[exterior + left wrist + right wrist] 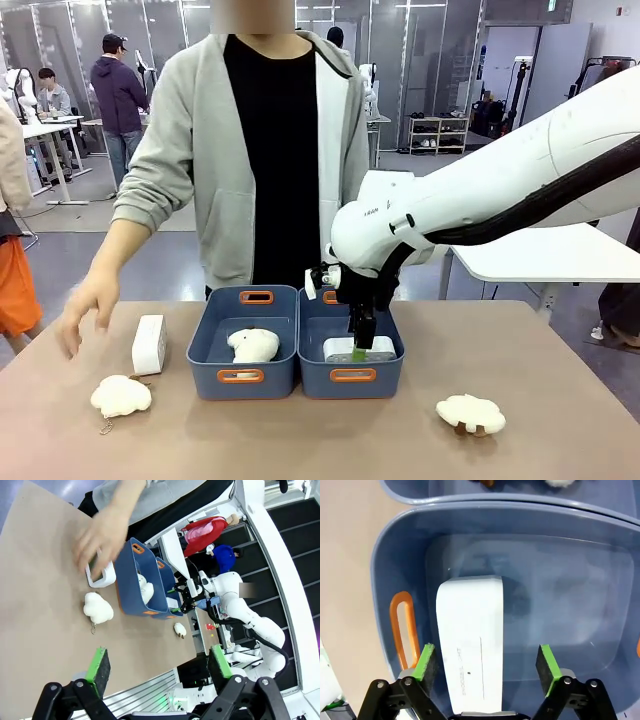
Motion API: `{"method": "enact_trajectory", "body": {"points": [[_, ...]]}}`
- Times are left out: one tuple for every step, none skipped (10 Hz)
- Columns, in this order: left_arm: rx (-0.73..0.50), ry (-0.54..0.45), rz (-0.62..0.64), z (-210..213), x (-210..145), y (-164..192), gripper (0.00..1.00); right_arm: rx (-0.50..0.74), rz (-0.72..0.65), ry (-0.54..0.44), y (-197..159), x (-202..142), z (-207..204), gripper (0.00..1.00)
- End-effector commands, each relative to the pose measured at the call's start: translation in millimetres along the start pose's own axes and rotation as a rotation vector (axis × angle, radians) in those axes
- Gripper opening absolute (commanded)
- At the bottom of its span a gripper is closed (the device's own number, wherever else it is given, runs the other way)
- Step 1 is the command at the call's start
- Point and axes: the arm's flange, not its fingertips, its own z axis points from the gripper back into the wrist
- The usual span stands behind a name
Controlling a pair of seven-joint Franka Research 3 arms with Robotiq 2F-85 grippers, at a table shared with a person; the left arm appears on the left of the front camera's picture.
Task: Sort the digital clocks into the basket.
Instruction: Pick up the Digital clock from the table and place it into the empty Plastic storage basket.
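Note:
One white digital clock (360, 347) lies flat in the right-hand basket (396, 332). My right gripper (359, 350) hangs just over it, inside the bin. In the right wrist view the clock (470, 640) lies on the basket's floor (385, 580) between the spread green pads (428, 662), nearer the left one, and the gripper (486, 664) is open. A second clock (149, 344) stands on the table left of the baskets, with the person's hand (85, 305) near it. My left gripper (159, 662) is open, high above the table, and holds nothing.
The left basket (205, 340) holds a cream cloud plush (253, 345). Two more plush clouds lie on the table, one at front left (121, 396) and one at front right (471, 413). The person stands at the far edge behind the baskets.

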Motion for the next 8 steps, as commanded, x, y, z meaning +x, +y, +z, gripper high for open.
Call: {"method": "enact_trajectory", "body": {"points": [[-0.024, -0.008, -0.019, 1.6, 1.8, 0.7, 1.0, 0.01, -0.068, -0.061, 14.5, -5.8, 30.6, 0.97], [-0.024, -0.008, -0.019, 1.6, 1.8, 0.7, 1.0, 0.064, -0.068, -0.071, 17.6, -11.4, 45.5, 0.97], [-0.024, -0.008, -0.019, 1.6, 1.8, 0.7, 1.0, -0.017, -0.151, -0.023, 16.0, -26.1, 51.8, 0.97], [-0.024, -0.008, -0.019, 1.6, 1.8, 0.7, 1.0, 0.015, -0.044, -0.043, 6.6, -3.6, 31.6, 0.97], [-0.024, -0.008, -0.019, 1.6, 1.8, 0.7, 1.0, 0.015, -0.044, -0.043, 6.6, -3.6, 31.6, 0.97], [-0.024, -0.008, -0.019, 1.6, 1.8, 0.7, 1.0, 0.015, -0.044, -0.043, 6.6, -3.6, 31.6, 0.97], [-0.024, -0.008, -0.019, 1.6, 1.8, 0.7, 1.0, 0.015, -0.044, -0.043, 6.6, -3.6, 31.6, 0.97], [-0.024, -0.008, -0.019, 1.6, 1.8, 0.7, 1.0, 0.015, -0.044, -0.043, 6.6, -3.6, 31.6, 0.97]]}}
